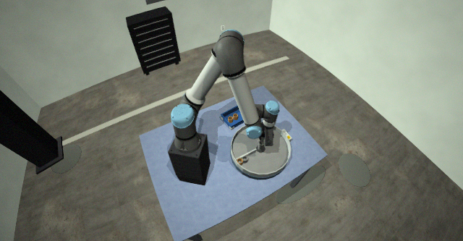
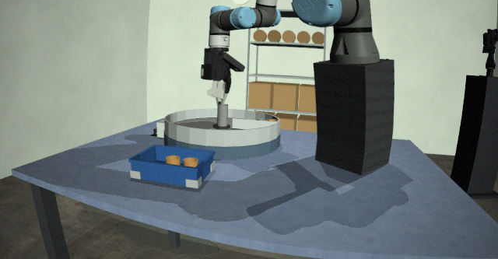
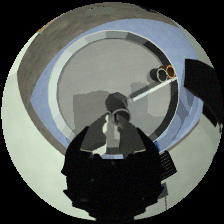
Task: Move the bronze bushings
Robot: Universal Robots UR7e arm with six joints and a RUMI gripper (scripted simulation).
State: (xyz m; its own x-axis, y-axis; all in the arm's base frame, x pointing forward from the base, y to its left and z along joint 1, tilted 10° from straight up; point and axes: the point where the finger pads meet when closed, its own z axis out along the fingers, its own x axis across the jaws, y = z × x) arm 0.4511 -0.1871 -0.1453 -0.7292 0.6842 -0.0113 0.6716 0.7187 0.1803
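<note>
The turntable [image 1: 269,163] [image 2: 202,138] [image 3: 95,65] is a round grey disc with a pale rim. A bronze bushing [image 1: 239,161] [image 2: 272,120] lies by its rim, close beside a steel bushing [image 1: 245,159] [image 3: 154,75]. The blue crate [image 1: 226,122] [image 2: 161,173] holds two bronze bushings, one [image 1: 230,119] [image 2: 173,160] beside the other [image 1: 235,116] [image 2: 191,162]. My gripper [image 2: 220,103] [image 3: 114,120] points down at the top of the grey centre post [image 2: 222,115]. Its fingers look nearly together, with no bushing plainly between them. The arm partly hides the crate in the top view.
A pale straight bar [image 1: 249,153] [image 3: 155,90] runs from near the post to the turntable rim, beside the two bushings. The raised rim surrounds the disc. A small white box [image 1: 286,135] sits at the rim. The arm's dark pedestal [image 1: 189,165] [image 2: 342,115] stands on the blue table [image 1: 206,208].
</note>
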